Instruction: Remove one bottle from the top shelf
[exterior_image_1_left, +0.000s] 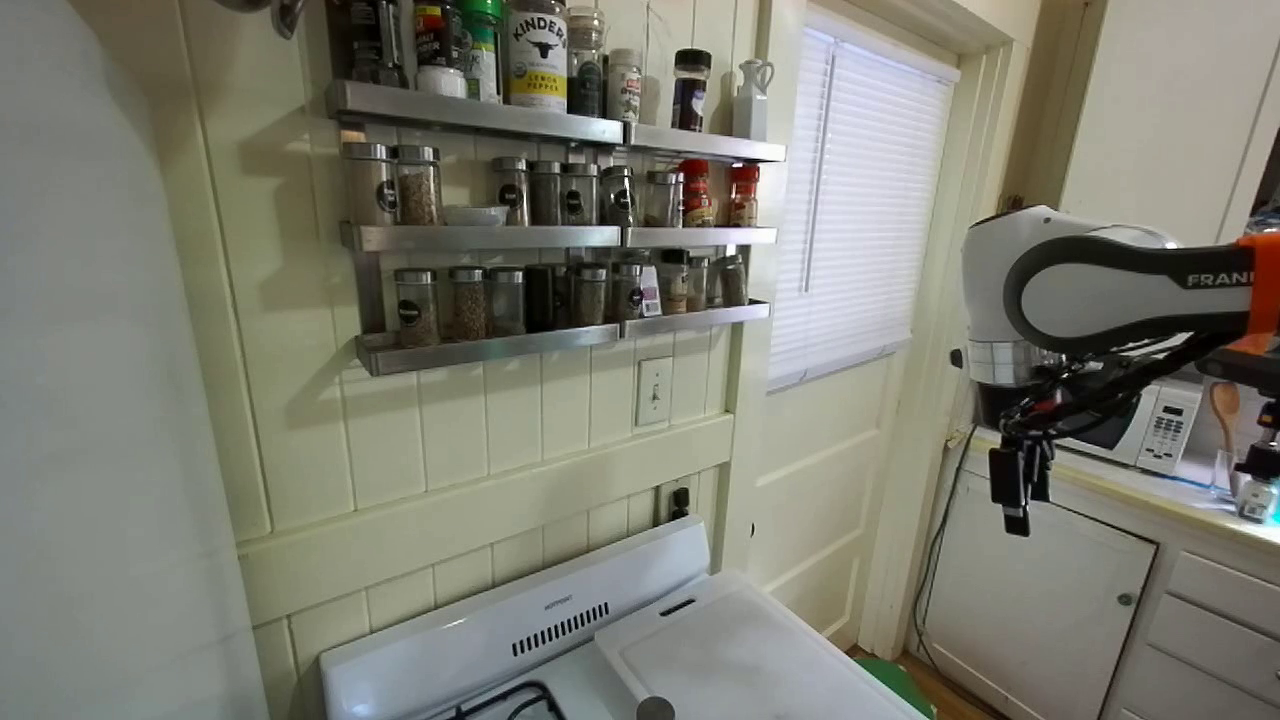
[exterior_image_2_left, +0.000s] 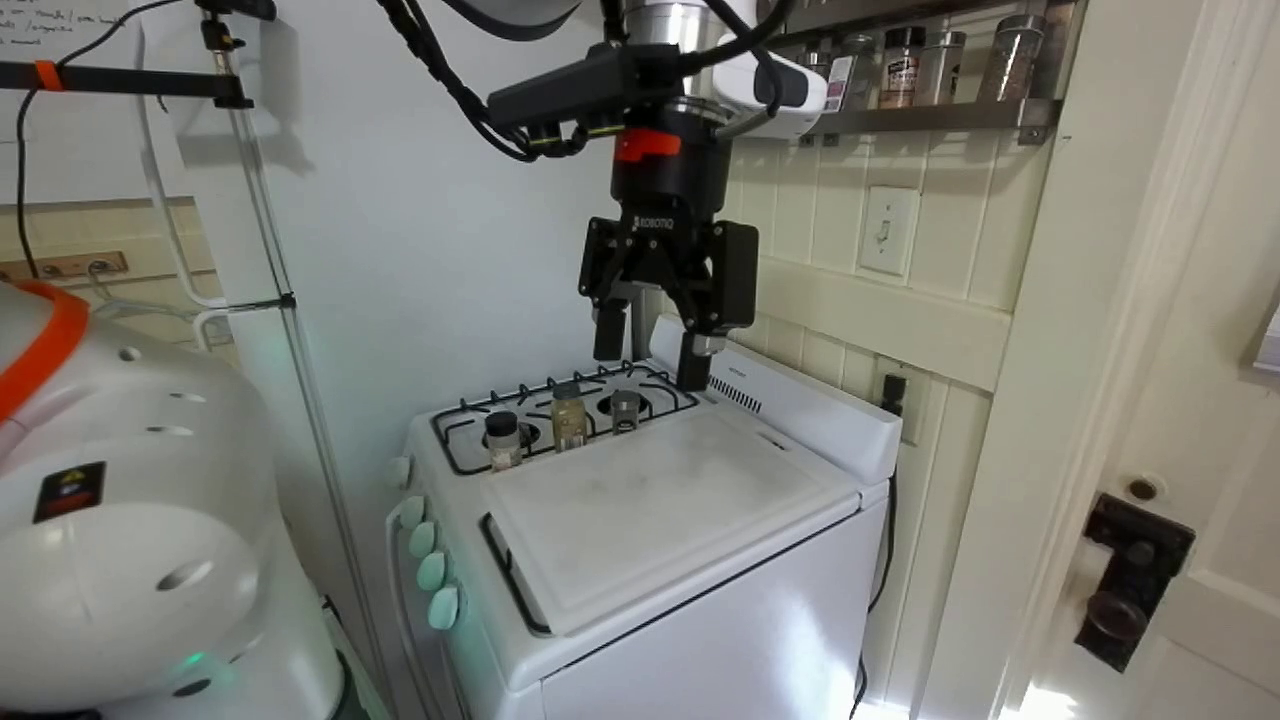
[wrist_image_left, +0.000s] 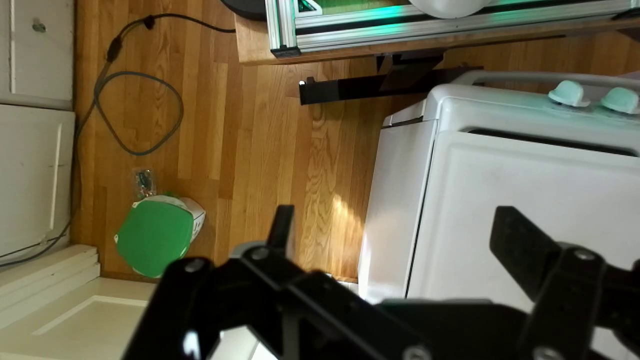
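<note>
The top shelf (exterior_image_1_left: 480, 112) is the uppermost tier of the silvery rack in an exterior view. A small dark-capped bottle (exterior_image_1_left: 690, 92) stands upright on its right section, between a white-capped jar and a white pitcher. Its body looks dark with a partly whitish label; a brownish-orange lower part cannot be made out. The top shelf is out of view in the wrist view. My gripper (exterior_image_1_left: 1027, 505) points down, well to the right of the rack and lower than the top shelf. In an exterior view the gripper (exterior_image_2_left: 650, 362) is open and empty above the stove. The gripper also shows open in the wrist view (wrist_image_left: 395, 215).
Several other bottles share the top shelf, including a green one (exterior_image_1_left: 483, 50). Two lower tiers hold jars. The stove (exterior_image_2_left: 690, 470) carries a white cover and three jars (exterior_image_2_left: 568, 415) by the burners. A door (exterior_image_1_left: 820, 480), a microwave (exterior_image_1_left: 1165, 425) and a green-lidded bin (wrist_image_left: 156, 237) are nearby.
</note>
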